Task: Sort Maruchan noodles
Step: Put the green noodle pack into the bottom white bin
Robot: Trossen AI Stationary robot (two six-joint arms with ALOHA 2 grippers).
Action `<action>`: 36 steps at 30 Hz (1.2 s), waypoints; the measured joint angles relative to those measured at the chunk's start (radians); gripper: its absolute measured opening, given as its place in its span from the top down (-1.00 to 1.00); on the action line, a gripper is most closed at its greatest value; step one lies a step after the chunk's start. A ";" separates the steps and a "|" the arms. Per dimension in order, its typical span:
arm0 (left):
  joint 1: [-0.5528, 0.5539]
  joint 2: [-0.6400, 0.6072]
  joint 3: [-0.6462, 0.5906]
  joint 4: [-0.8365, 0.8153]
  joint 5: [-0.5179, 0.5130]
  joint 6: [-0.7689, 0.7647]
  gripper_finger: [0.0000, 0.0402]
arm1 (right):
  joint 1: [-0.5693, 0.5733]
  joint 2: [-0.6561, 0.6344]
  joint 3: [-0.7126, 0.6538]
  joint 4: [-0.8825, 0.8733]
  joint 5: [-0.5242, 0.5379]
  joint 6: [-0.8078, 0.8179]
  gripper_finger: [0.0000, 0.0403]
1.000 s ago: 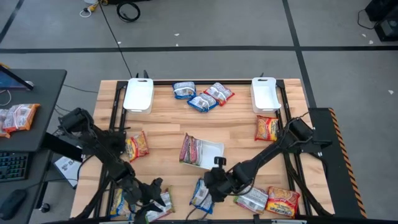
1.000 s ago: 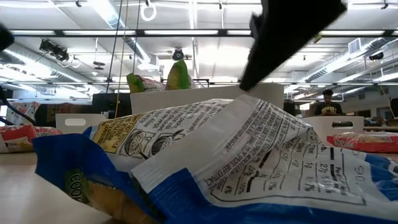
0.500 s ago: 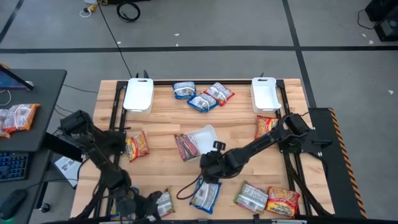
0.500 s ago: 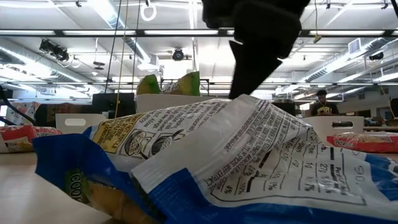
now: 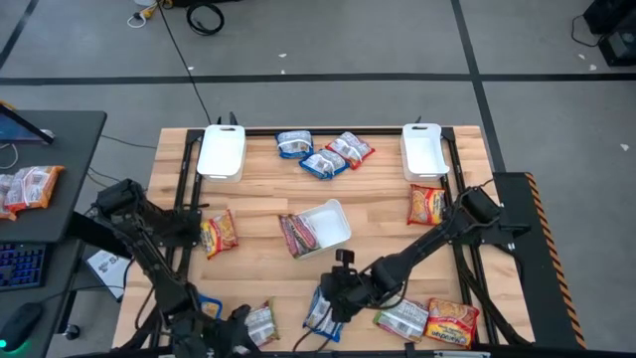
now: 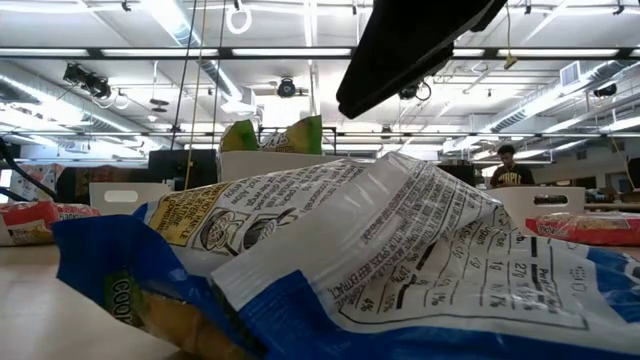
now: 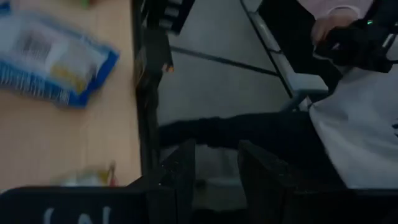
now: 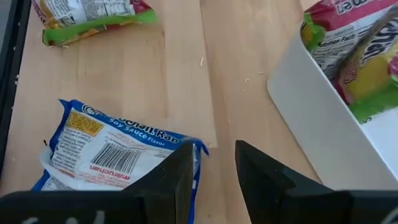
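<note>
I'm hovering the right gripper, fingers slightly parted and empty, over the blue packet near the table's front edge, judging it light, crinkly and slippery, best pinched at a sealed end.

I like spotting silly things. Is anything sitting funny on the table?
Yes. The white tray in the middle of the table sits crooked, turned at an angle, while the two trays at the far edge sit straight. A green-and-pink noodle packet hangs out over its side.
</note>
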 joint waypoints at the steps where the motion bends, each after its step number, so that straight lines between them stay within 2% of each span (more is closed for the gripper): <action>1: 0.000 0.019 0.036 -0.024 -0.006 0.037 0.38 | 0.004 0.000 0.000 0.000 0.004 0.000 0.38; 4: 0.004 0.095 0.170 -0.180 -0.007 0.108 0.38 | 0.011 0.000 0.000 -0.001 0.016 -0.001 0.38; 7: 0.009 0.179 0.306 -0.422 -0.003 0.094 0.38 | 0.012 0.000 0.000 -0.001 0.024 -0.023 0.38; 10: 0.013 0.254 0.412 -0.636 0.018 0.003 0.38 | 0.012 0.000 0.000 -0.002 0.026 -0.040 0.38; 14: 0.014 0.312 0.507 -0.801 0.117 -0.185 0.38 | 0.013 0.000 0.000 -0.004 0.027 -0.051 0.38; 19: 0.006 0.341 0.531 -0.845 0.194 -0.385 0.38 | 0.013 0.000 0.000 -0.006 0.027 -0.071 0.38; 24: -0.001 0.341 0.498 -0.950 0.178 -0.527 0.38 | 0.013 0.000 0.000 -0.006 0.027 -0.071 0.38; 28: 0.001 0.341 0.465 -0.995 0.157 -0.578 0.38 | 0.014 0.000 0.000 -0.007 0.017 -0.055 0.38; 36: 0.002 0.332 0.336 -0.750 0.117 -0.535 0.37 | 0.039 0.000 0.000 -0.006 -0.010 -0.011 0.38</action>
